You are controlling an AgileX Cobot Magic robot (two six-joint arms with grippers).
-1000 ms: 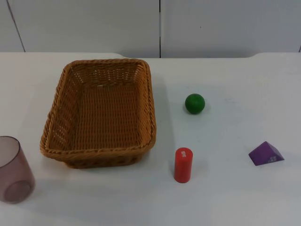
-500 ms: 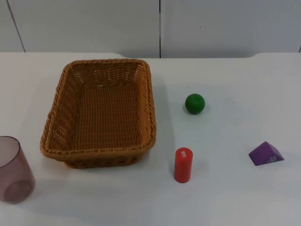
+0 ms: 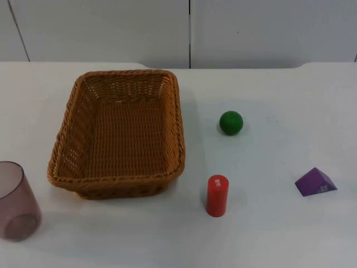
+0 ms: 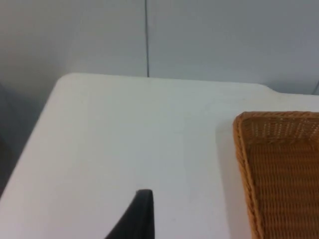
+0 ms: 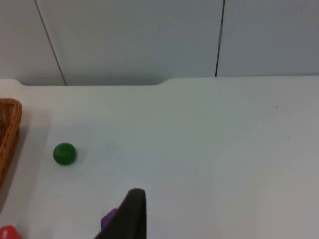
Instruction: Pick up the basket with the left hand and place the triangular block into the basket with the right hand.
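An empty brown wicker basket (image 3: 125, 134) rests on the white table, left of centre in the top view. The purple triangular block (image 3: 316, 182) lies flat near the table's right side, far from the basket. In the left wrist view my left gripper (image 4: 142, 211) hovers over bare table, well apart from the basket's corner (image 4: 279, 164). My right gripper (image 5: 132, 211) hangs over the table in the right wrist view, and a sliver of the purple block (image 5: 108, 219) peeks out just beside it. Neither gripper touches anything.
A green ball (image 3: 231, 123) sits right of the basket, and a red cylinder (image 3: 217, 195) stands upright in front of it. A translucent purple cup (image 3: 15, 201) stands at the front left. The grey partition wall (image 3: 189, 28) closes the far edge.
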